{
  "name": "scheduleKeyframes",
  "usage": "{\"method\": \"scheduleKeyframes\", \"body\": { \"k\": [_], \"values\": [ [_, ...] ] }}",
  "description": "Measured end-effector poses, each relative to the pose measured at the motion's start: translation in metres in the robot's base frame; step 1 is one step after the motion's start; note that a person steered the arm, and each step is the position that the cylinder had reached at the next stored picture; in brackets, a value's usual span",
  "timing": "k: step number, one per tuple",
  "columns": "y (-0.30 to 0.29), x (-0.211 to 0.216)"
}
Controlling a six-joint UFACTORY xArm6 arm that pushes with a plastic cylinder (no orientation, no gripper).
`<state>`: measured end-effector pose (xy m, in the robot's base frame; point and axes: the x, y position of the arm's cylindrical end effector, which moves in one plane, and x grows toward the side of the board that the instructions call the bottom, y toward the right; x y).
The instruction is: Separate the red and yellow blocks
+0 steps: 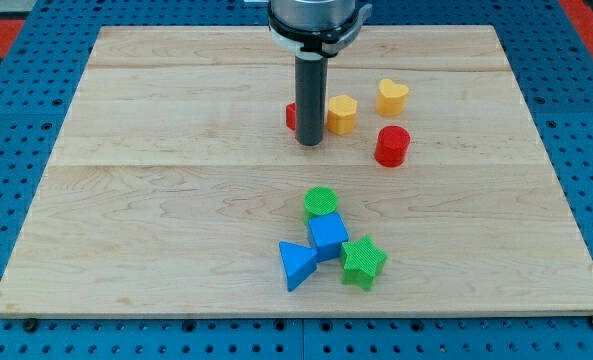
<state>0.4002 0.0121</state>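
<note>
My tip (309, 143) stands on the board just below a small red block (290, 116), which the rod largely hides, and just left of a yellow hexagonal block (342, 114). The red block and the yellow hexagon sit close on either side of the rod. A yellow heart-shaped block (392, 96) lies further to the view's right, apart from the others. A red cylinder (392, 146) stands below the heart, to the right of my tip.
Lower on the wooden board (176, 200) is a cluster: a green cylinder (321, 202), a blue cube (327, 236), a blue triangular block (296, 265) and a green star (362, 262). A blue pegboard (16, 110) surrounds the board.
</note>
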Motion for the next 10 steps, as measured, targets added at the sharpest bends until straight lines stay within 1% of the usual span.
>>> {"method": "scheduleKeyframes", "body": {
  "k": [1,2,5,6,7,8,9,10],
  "values": [
    [0.027,-0.025],
    [0.074,-0.039],
    [0.133,-0.035],
    [0.155,-0.042],
    [0.166,-0.055],
    [0.163,-0.075],
    [0.152,-0.094],
    [0.115,-0.094]
  ]
}}
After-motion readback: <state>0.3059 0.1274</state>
